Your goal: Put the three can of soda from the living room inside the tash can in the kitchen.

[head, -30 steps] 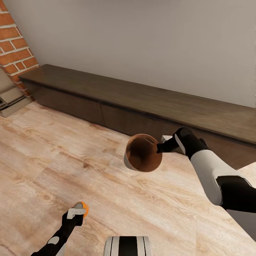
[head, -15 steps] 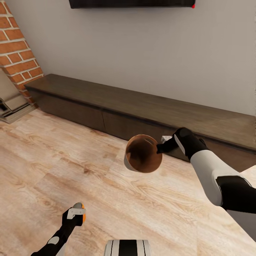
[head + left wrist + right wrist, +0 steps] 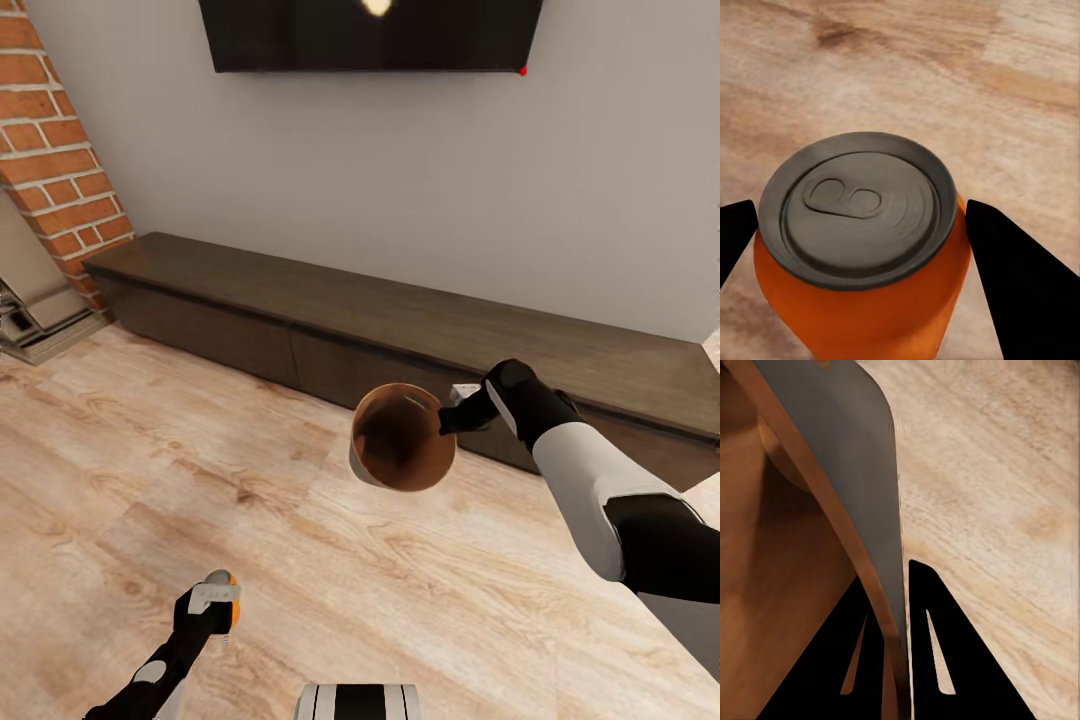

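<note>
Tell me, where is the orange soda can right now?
The orange soda can sits between the left gripper's fingers, low on the head view's left, above the wood floor.

The head camera tilts upward, so the whole scene slides down the head view. A dark wall-mounted screen, out of sight a second ago and only a sliver half a second ago, now spans the top with a bright reflection and a small red light. The long dark cabinet and the brick fireplace sit lower in the picture.
</note>
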{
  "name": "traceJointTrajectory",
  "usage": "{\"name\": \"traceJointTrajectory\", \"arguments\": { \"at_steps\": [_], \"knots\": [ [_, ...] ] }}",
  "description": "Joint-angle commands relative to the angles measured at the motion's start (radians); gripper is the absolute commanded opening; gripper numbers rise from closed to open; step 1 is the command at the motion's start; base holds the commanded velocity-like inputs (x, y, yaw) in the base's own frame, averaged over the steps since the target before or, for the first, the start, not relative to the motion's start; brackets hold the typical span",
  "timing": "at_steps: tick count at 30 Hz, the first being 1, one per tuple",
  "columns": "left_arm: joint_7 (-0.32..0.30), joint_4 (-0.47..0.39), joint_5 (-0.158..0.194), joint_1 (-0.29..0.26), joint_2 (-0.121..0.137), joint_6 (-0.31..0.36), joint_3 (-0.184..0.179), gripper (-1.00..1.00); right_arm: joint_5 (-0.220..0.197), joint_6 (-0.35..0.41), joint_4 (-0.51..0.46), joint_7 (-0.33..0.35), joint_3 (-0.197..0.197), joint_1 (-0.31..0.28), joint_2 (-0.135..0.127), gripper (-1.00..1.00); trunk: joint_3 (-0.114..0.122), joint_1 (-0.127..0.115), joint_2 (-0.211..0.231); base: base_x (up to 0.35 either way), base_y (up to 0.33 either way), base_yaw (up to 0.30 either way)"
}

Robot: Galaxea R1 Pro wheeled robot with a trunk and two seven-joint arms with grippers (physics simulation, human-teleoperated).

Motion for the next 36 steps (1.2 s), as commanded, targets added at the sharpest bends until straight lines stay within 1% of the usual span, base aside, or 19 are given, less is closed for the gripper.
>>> {"name": "traceJointTrajectory", "arguments": {
  "at_steps": [1, 6, 8, 9, 10, 12, 13, 15, 16, 18, 20, 21, 22, 23, 28, 30, 31, 33, 36],
  "knots": [
    [-0.001, -0.023, -0.001, 0.000, 0.001, 0.020, 0.001, -1.00, -0.039, 0.009, 0.007, 0.006, -0.004, 0.001, 0.002, -1.00, 0.004, 0.000, 0.000, 0.000, 0.000, 0.000],
    [-0.005, -0.134, 0.001, 0.001, 0.006, 0.092, 0.004, -1.00, -0.039, 0.009, 0.054, 0.006, -0.003, 0.005, 0.005, -1.00, 0.020, -0.019, 0.034, 0.000, 0.000, 0.000],
    [-0.007, -0.232, 0.002, 0.001, 0.007, 0.166, 0.005, -1.00, -0.039, 0.009, 0.071, 0.006, -0.003, 0.005, 0.006, -1.00, 0.026, -0.027, 0.048, 0.000, 0.000, 0.000],
    [-0.013, -0.310, 0.008, 0.002, 0.008, 0.229, 0.005, -1.00, -0.039, 0.009, 0.085, 0.006, -0.003, 0.006, 0.008, -1.00, 0.029, -0.030, 0.055, 0.000, 0.000, 0.000],
    [-0.044, -0.458, 0.041, 0.005, 0.009, 0.342, 0.003, -1.00, -0.038, 0.009, 0.115, 0.006, -0.002, 0.006, 0.014, -1.00, 0.032, -0.034, 0.062, 0.000, 0.000, 0.000],
    [-0.080, -0.572, 0.074, 0.008, 0.010, 0.426, 0.003, -1.00, -0.038, 0.009, 0.134, 0.006, -0.002, 0.007, 0.019, -1.00, 0.039, -0.042, 0.076, 0.000, 0.000, 0.000],
    [-0.114, -0.695, 0.099, 0.011, 0.012, 0.513, 0.002, -1.00, -0.037, 0.009, 0.148, 0.006, -0.002, 0.007, 0.025, -1.00, 0.042, -0.046, 0.083, 0.000, 0.000, 0.000],
    [-0.139, -0.821, 0.115, 0.013, 0.015, 0.598, 0.002, -1.00, -0.037, 0.009, 0.157, 0.006, -0.002, 0.007, 0.030, -1.00, 0.048, -0.053, 0.097, 0.000, 0.000, 0.000],
    [-0.160, -1.001, 0.129, 0.016, 0.017, 0.719, 0.001, -1.00, -0.036, 0.009, 0.172, 0.005, 0.000, 0.007, 0.035, -1.00, 0.051, -0.057, 0.104, 0.000, 0.000, 0.000],
    [-0.174, -1.149, 0.138, 0.017, 0.018, 0.866, -0.001, -1.00, -0.035, 0.009, 0.200, 0.005, 0.018, 0.006, 0.039, -1.00, 0.057, -0.065, 0.118, 0.000, 0.000, 0.000],
    [-0.179, -1.188, 0.139, 0.016, 0.019, 0.940, -0.001, -1.00, -0.035, 0.009, 0.214, 0.005, 0.033, 0.006, 0.042, -1.00, 0.064, -0.073, 0.132, 0.000, 0.000, 0.000],
    [-0.185, -1.214, 0.140, 0.010, 0.019, 1.010, -0.002, -1.00, -0.035, 0.009, 0.225, 0.005, 0.048, 0.006, 0.044, -1.00, 0.067, -0.076, 0.139, 0.000, 0.000, 0.000],
    [-0.213, -1.247, 0.141, -0.009, 0.025, 1.119, -0.006, -1.00, -0.034, 0.009, 0.244, 0.002, 0.065, 0.006, 0.047, -1.00, 0.070, -0.080, 0.146, 0.000, 0.000, 0.000],
    [-0.227, -1.253, 0.142, -0.019, 0.029, 1.147, -0.007, -1.00, -0.034, 0.009, 0.249, 0.001, 0.068, 0.006, 0.048, -1.00, 0.073, -0.084, 0.153, 0.000, 0.000, 0.000],
    [-0.418, -1.269, 0.139, -0.188, 0.072, 1.385, -0.022, -1.00, -0.034, 0.009, 0.271, -0.007, 0.076, 0.006, 0.061, -1.00, 0.089, -0.103, 0.188, 0.000, 0.000, 0.000],
    [-0.496, -1.268, 0.135, -0.290, 0.083, 1.452, -0.083, -1.00, -0.033, 0.009, 0.274, -0.009, 0.078, 0.006, 0.071, -1.00, 0.095, -0.111, 0.202, 0.000, 0.000, 0.000],
    [-0.533, -1.264, 0.136, -0.354, 0.089, 1.452, -0.153, -1.00, -0.032, 0.009, 0.274, -0.010, 0.078, 0.006, 0.077, -1.00, 0.098, -0.115, 0.209, 0.000, 0.000, 0.000],
    [-0.555, -1.254, 0.137, -0.385, 0.090, 1.452, -0.197, -1.00, -0.032, 0.009, 0.274, -0.011, 0.079, 0.006, 0.080, -1.00, 0.104, -0.122, 0.223, 0.000, 0.000, 0.000],
    [-0.684, -1.195, 0.139, -0.448, 0.085, 1.452, -0.298, -1.00, -0.032, 0.009, 0.275, -0.033, 0.079, 0.006, 0.088, -1.00, 0.114, -0.134, 0.244, 0.000, 0.000, 0.000]
  ]
}}
